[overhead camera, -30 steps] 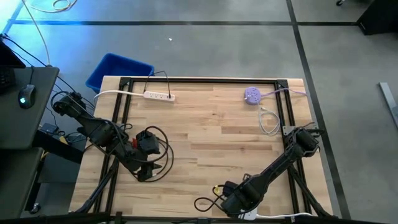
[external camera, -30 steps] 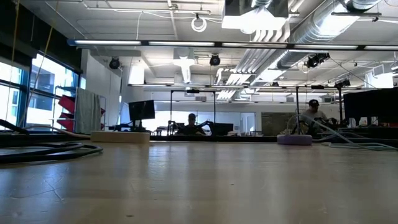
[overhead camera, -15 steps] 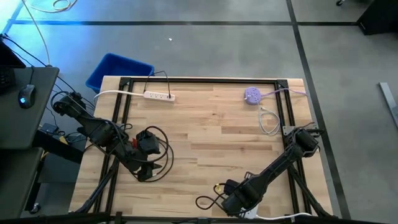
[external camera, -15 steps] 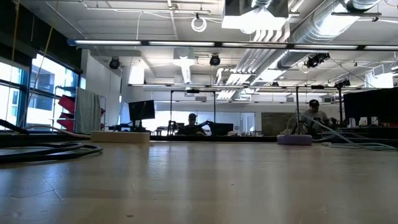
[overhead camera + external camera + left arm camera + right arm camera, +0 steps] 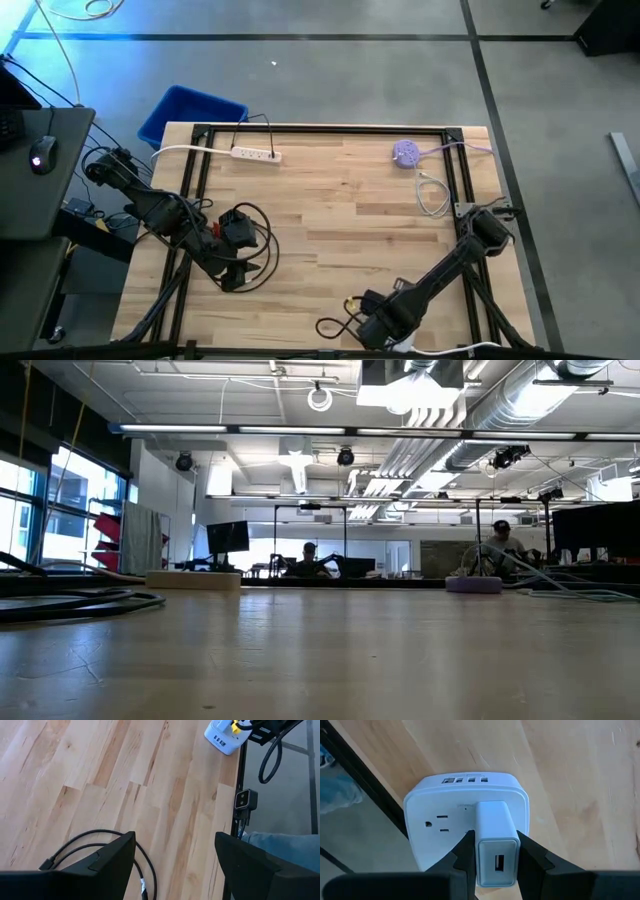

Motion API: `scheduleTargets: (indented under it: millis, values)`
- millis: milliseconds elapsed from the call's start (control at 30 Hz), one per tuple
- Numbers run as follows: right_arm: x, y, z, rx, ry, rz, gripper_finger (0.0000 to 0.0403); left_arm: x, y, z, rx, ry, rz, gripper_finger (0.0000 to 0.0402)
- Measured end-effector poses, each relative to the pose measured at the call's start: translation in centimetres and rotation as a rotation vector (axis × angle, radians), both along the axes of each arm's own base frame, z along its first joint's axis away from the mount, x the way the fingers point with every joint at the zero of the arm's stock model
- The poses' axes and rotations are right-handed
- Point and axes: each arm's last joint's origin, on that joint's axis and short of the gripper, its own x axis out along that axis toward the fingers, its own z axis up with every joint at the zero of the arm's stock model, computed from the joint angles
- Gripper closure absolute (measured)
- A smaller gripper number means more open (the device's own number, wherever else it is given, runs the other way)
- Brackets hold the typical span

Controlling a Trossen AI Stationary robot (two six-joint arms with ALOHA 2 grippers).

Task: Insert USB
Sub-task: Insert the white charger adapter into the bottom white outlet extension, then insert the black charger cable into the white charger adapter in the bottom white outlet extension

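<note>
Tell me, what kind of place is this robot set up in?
Probably a large open workshop or lab: bare ducts run across the ceiling, people sit at distant desks with a monitor, and the wooden table stands on concrete.

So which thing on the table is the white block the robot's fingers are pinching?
Find the wooden table and go to its near edge, where the right arm reaches down. A white outlet box sits there, and the small white charger block stands on its face, pinched by the right gripper. Unlike the box, it is narrow, with one USB slot at its end.

White USB charger block [image 5: 492,840], plugged into white outlet hub [image 5: 445,815]
</note>
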Motion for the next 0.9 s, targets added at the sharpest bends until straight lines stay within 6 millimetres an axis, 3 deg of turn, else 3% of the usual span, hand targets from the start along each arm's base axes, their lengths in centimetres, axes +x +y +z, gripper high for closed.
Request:
scheduleTargets:
  millis: [400, 700, 900]
  values:
    - [0.0, 0.6, -1.3, -0.038, 0.009, -0.011, 0.0325, 0.0, 0.0, 0.0, 0.002, -0.002, 0.002, 0.0152]
    - [0.4, 0.6, -1.6, 0.008, 0.009, 0.020, 0.0158, -0.1, 0.0, 0.1, 0.013, -0.008, 0.009, 0.0152]
    - [0.4, 0.2, -0.4, 0.036, -0.014, 0.007, 0.0109, -0.1, 0.2, 0.2, 0.033, -0.029, 0.029, 0.0152]
